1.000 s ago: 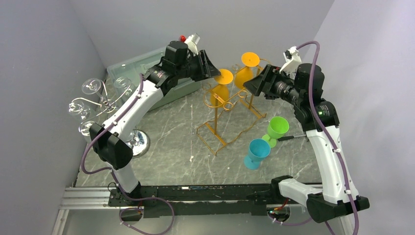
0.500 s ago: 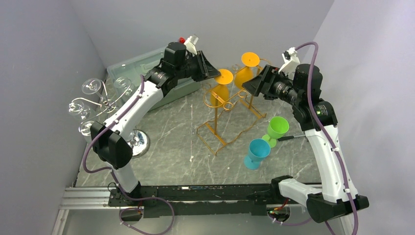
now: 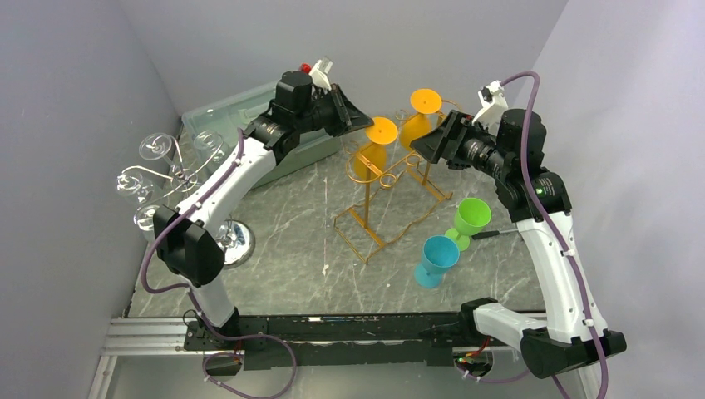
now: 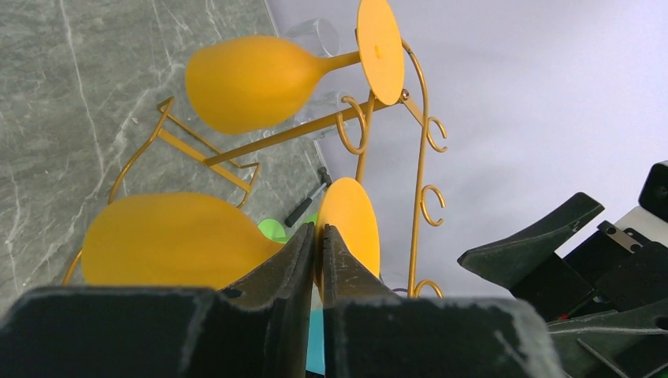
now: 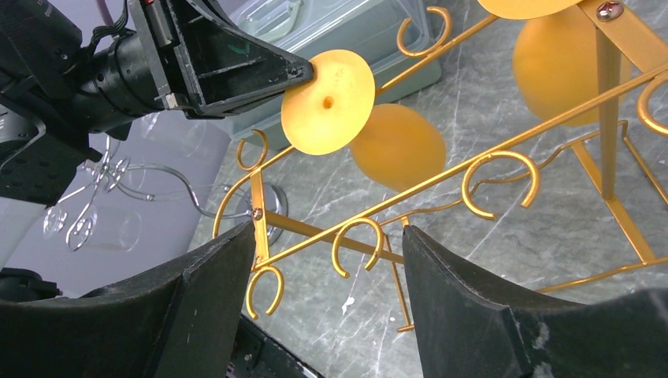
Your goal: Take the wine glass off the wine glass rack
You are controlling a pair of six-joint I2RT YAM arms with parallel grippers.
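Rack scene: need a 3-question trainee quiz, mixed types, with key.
1. True or false: the right gripper is shut.
2. The left gripper pinches the glass by its: A bowl, B stem, C foot.
3. How many orange glasses are at the rack?

Key: 1 false, its jaws are wide open; 2 C; 3 two.
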